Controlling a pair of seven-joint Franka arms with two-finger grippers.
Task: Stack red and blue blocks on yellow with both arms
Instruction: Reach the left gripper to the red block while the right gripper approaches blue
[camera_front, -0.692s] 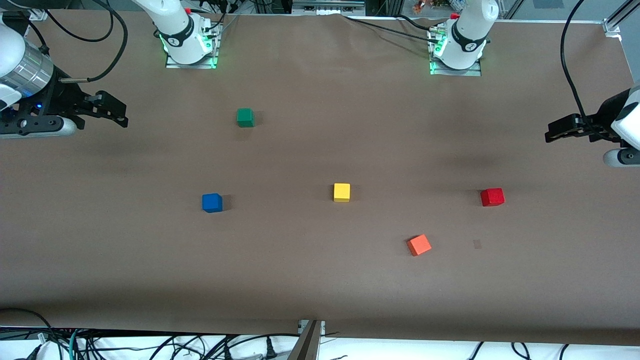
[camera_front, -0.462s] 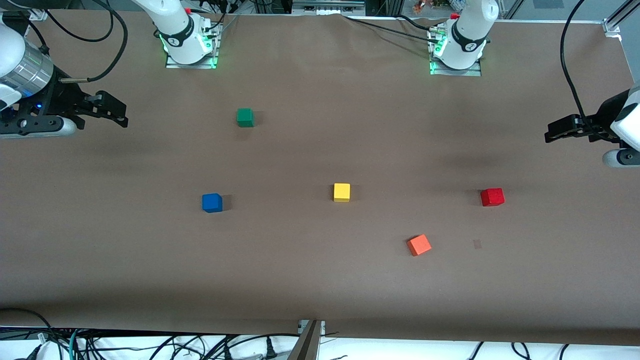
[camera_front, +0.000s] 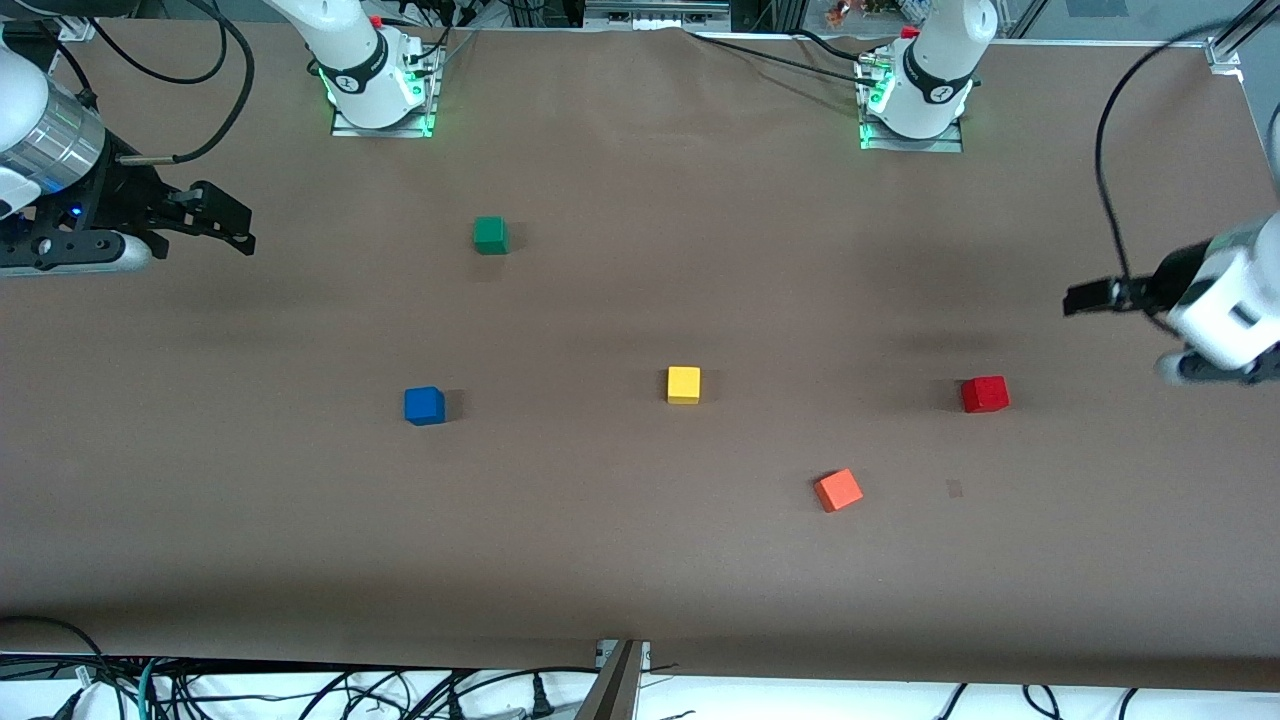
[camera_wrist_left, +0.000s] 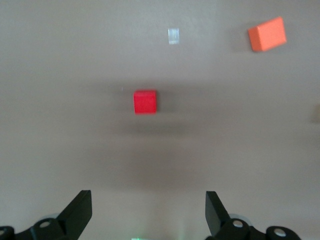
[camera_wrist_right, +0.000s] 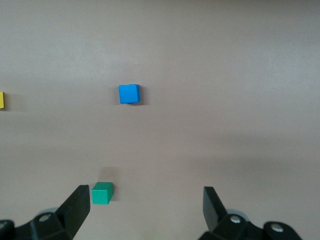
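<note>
table: one brown table carried everything, with the two arm bases along one long edge and the front camera at the other long edge.
arms: two white arms; both grippers hung in the air, neither touching a cube.
left gripper: the left gripper hung over the table near the short edge at the left arm's end; its two black fingers stood wide apart with nothing between them.
right gripper: the right gripper hung over the table near the short edge at the right arm's end; its two fingers were spread wide as well, holding nothing.
cubes: five in all, one of each colour, every one flat on the table and well apart from the others, none stacked.
yellow cube: one yellow cube sat about mid-table, between the blue and red ones.
blue cube: one blue cube lay toward the right arm's end, roughly in line with the yellow.
red cube: one red cube lay toward the left arm's end, near the left gripper but not under it.
orange cube: one orange cube, turned at an angle, was the closest cube to the front camera's edge.
green cube: one green cube was the closest cube to the bases' edge.
</note>
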